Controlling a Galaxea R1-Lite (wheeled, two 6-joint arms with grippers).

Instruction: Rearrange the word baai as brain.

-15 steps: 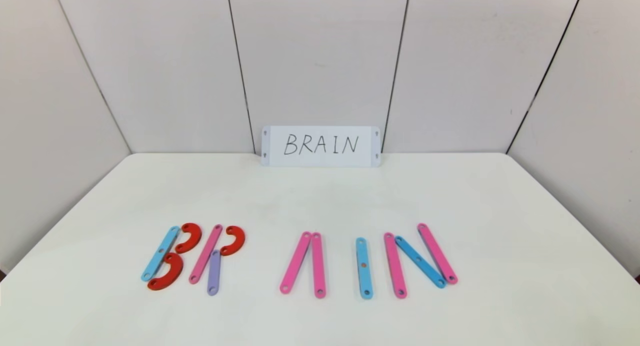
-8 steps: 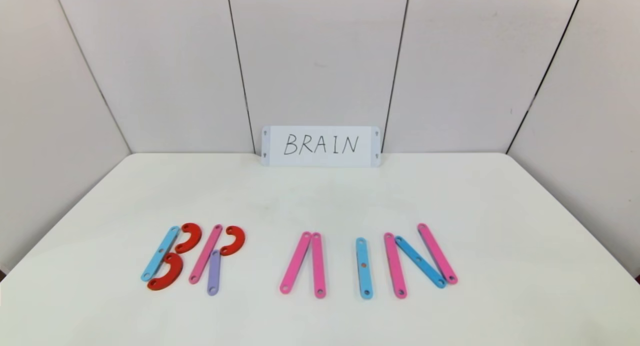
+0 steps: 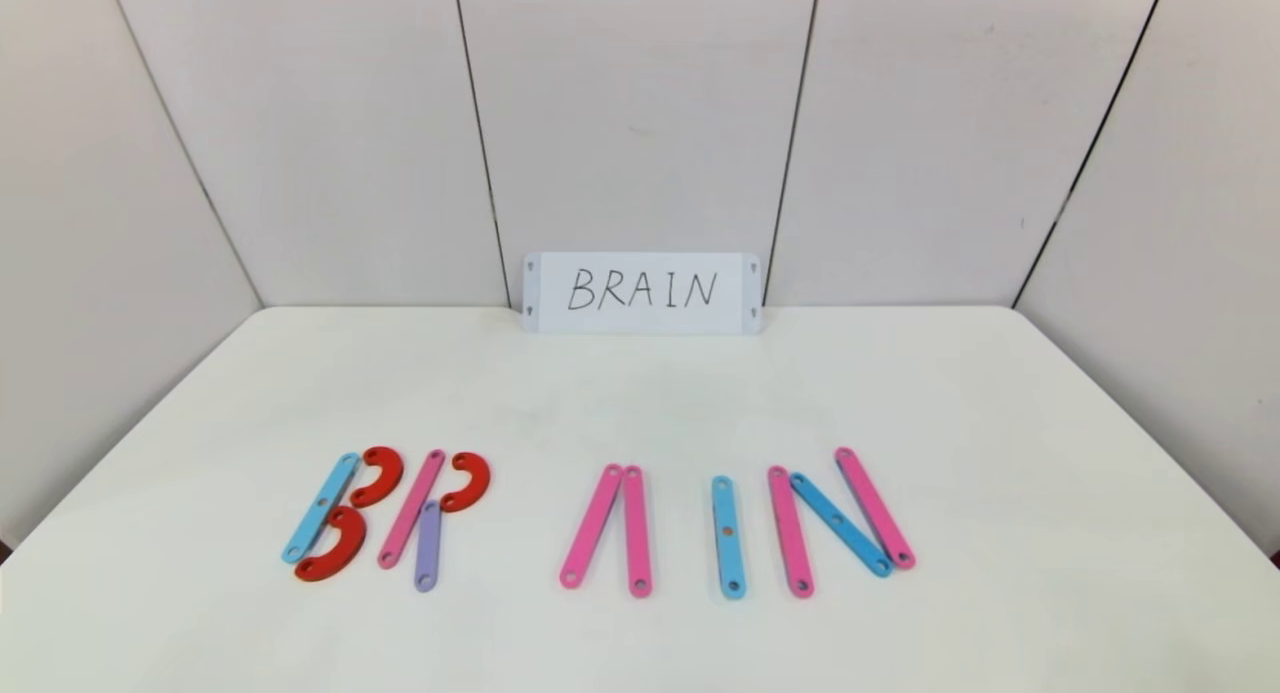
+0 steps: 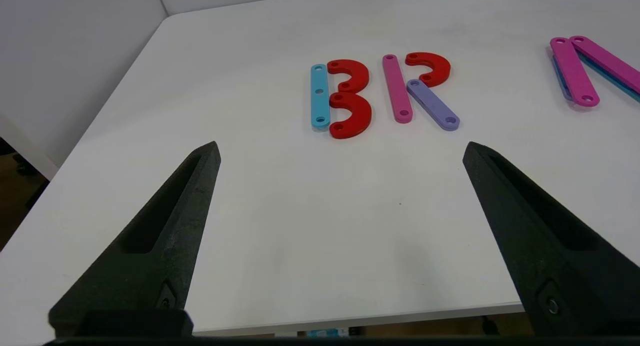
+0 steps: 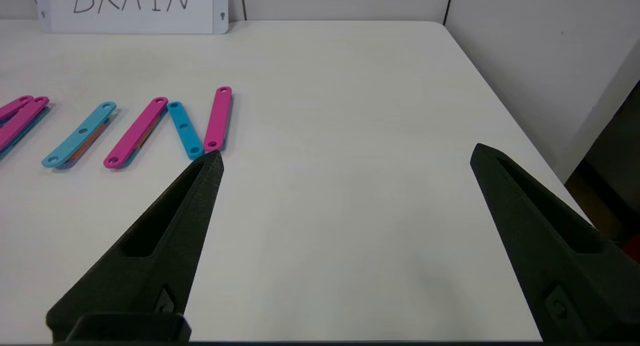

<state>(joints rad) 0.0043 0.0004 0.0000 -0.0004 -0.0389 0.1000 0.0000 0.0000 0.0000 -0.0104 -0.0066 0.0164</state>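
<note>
Flat holed plastic pieces lie in a row on the white table [image 3: 640,393]. At the left a blue strip [image 3: 320,508] with two red curves [image 3: 378,475] forms a B. Beside it a pink strip [image 3: 411,522], a red curve [image 3: 466,481] and a purple strip [image 3: 427,545] form an R. Two pink strips [image 3: 607,528] lean together without a crossbar. A blue strip [image 3: 728,536] forms an I. Two pink strips and a blue diagonal [image 3: 840,524] form an N. My left gripper [image 4: 340,149] is open and empty at the near edge before the B [image 4: 345,99]. My right gripper [image 5: 346,156] is open and empty beside the N [image 5: 185,129].
A white card [image 3: 641,293] with handwritten BRAIN stands against the back wall. Grey wall panels close in the table on three sides. The table's front edge [image 4: 350,316] lies just under my left gripper.
</note>
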